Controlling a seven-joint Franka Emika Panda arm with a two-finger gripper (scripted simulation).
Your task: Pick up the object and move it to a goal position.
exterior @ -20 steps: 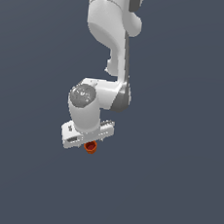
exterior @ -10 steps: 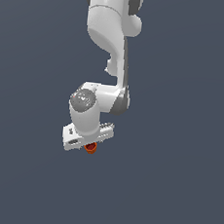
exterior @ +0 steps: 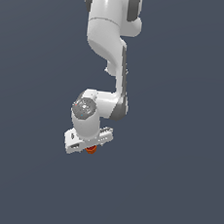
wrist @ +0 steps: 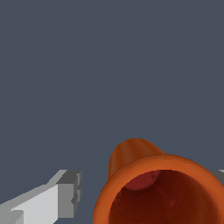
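Wrist view shows the cup between the fingers, not yet clamped on it; finish lowering and close on it, then carry it slowly, keeping the squeeze steady so it cannot slip.

Plain dark slate-blue backdrop, flat and uniform, even lighting, no visible shadows

Orange-red tapered cup, open mouth facing the wrist camera.
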